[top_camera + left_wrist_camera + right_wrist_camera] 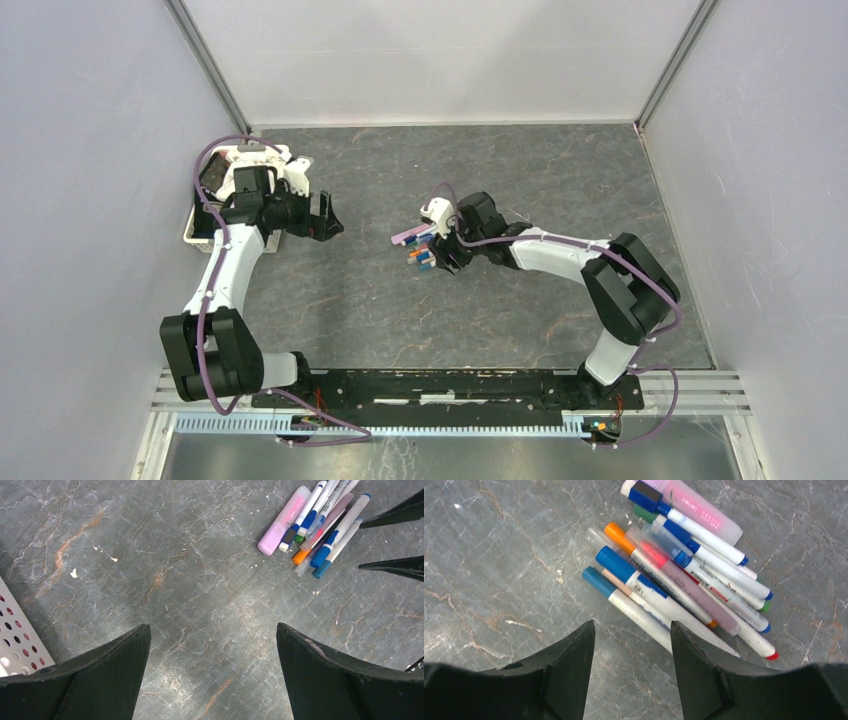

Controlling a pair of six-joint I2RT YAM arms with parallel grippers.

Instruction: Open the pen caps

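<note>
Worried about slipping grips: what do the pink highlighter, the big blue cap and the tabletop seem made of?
Pink highlighter: frosted translucent plastic, likely; print shows on its milky body. Big blue cap: smooth opaque plastic, faint sheen. Tabletop: grey, veined like marble; stone or printed laminate, cannot tell.

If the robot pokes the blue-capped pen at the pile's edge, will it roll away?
Probably a little. The blue-capped pen looks round and smooth, lying flat on the table, so it may roll. Other pens lie against one side, so it would likely roll only away from them. It looks stiff, not bendy.
</note>
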